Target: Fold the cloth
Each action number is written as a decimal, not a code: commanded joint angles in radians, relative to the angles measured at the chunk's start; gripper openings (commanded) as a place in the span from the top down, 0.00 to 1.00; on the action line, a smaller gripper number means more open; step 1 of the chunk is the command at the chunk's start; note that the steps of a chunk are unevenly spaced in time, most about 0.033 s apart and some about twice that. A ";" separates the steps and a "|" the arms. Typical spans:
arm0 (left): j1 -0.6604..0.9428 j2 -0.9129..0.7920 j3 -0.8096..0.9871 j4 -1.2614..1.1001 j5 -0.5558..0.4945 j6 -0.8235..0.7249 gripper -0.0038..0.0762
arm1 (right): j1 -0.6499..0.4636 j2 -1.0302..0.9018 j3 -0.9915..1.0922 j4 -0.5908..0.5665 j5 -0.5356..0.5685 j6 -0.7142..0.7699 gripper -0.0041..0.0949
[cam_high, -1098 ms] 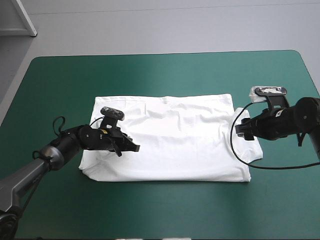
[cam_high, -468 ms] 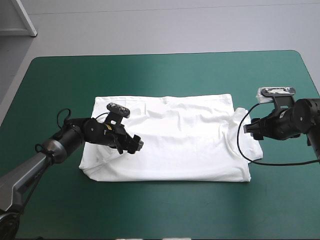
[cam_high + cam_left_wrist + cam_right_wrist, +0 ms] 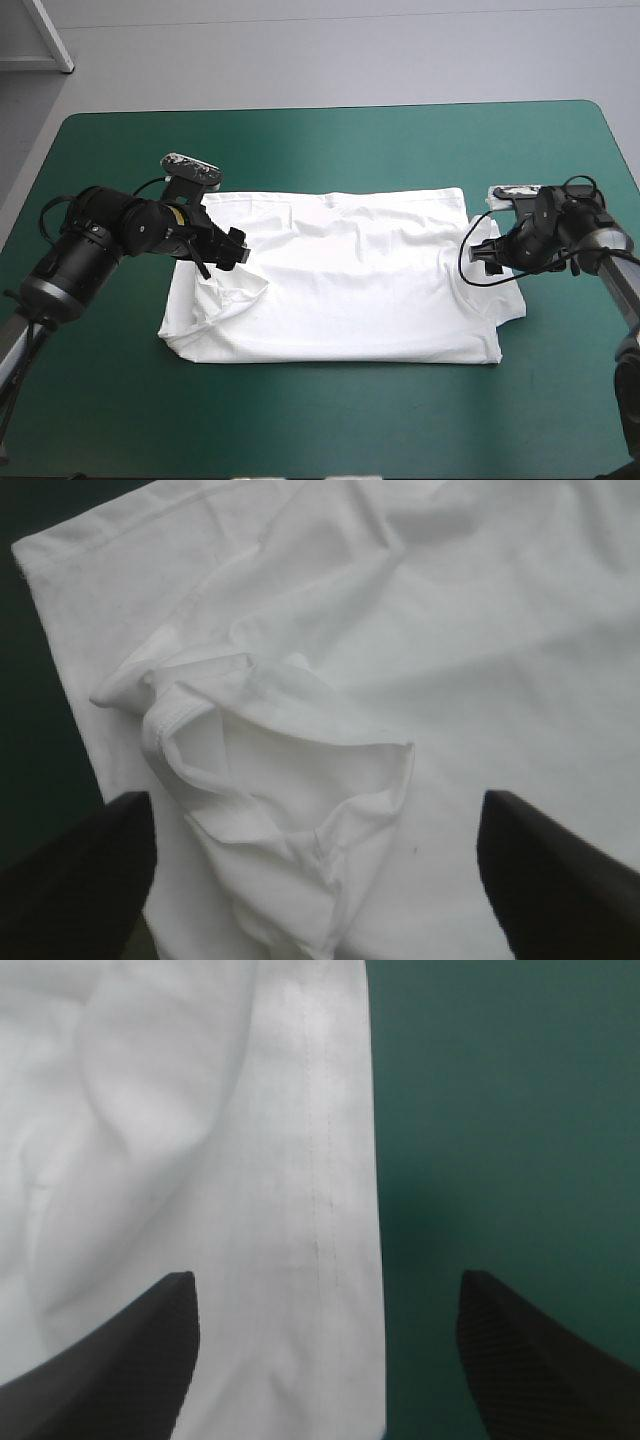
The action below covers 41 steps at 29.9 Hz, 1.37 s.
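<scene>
The white T-shirt (image 3: 350, 290) lies spread flat in the middle of the teal-green table. Its left sleeve (image 3: 222, 300) is turned inward and rumpled on the body. My left gripper (image 3: 235, 250) hovers over that part, open, with nothing between its black fingers. In the left wrist view the crumpled sleeve (image 3: 280, 770) lies ahead of the left gripper (image 3: 312, 800). My right gripper (image 3: 481, 256) is at the shirt's right edge, also open. In the right wrist view the hemmed edge (image 3: 325, 1160) runs between the right gripper's (image 3: 327, 1280) spread fingers, with white cloth (image 3: 150, 1110) on one side and cover on the other.
Bare teal-green cover (image 3: 330, 150) surrounds the shirt on all sides, with a wide strip along the near edge (image 3: 330, 420) and broad margins to the left (image 3: 100, 150) and right (image 3: 570, 380).
My left gripper has opened, let go of the sleeve and drawn back up toward the far left. The sleeve stays folded on the shirt. The right arm came down to the right edge.
</scene>
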 commanded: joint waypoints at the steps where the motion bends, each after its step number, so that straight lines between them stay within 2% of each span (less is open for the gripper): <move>1: -0.008 -0.062 -0.034 0.002 -0.014 -0.029 0.16 | -0.013 0.048 -0.027 0.012 -0.052 0.001 0.28; 4: -0.008 -0.078 -0.032 0.002 0.005 -0.034 0.16 | -0.036 0.099 -0.032 0.051 -0.075 -0.003 0.30; 7: -0.008 -0.089 -0.032 0.002 0.020 -0.036 0.16 | -0.060 0.118 -0.032 0.085 -0.083 -0.017 0.38; 9: -0.008 -0.089 -0.032 0.002 0.024 -0.036 0.16 | -0.064 0.117 -0.030 0.107 -0.080 -0.050 0.51; 14: -0.008 -0.089 -0.032 0.010 0.018 -0.053 0.19 | -0.064 0.117 -0.028 0.131 -0.079 -0.064 0.97; 21: -0.008 -0.089 -0.032 0.010 0.000 -0.053 0.20 | -0.064 0.083 -0.028 0.103 -0.087 -0.044 0.98; 26: -0.008 -0.089 -0.032 0.010 -0.017 -0.059 0.21 | -0.064 -0.011 -0.028 -0.051 -0.072 0.097 0.98; 30: -0.008 -0.089 -0.032 0.010 -0.028 -0.059 0.21 | -0.064 -0.077 -0.028 -0.166 0.029 0.214 0.98; 37: -0.008 -0.089 -0.032 0.010 -0.037 -0.053 0.21 | -0.064 -0.168 -0.028 -0.125 0.078 0.284 0.98; 41: -0.008 -0.089 -0.032 0.010 -0.021 -0.053 0.21 | -0.015 -0.207 -0.030 -0.013 -0.010 0.190 0.98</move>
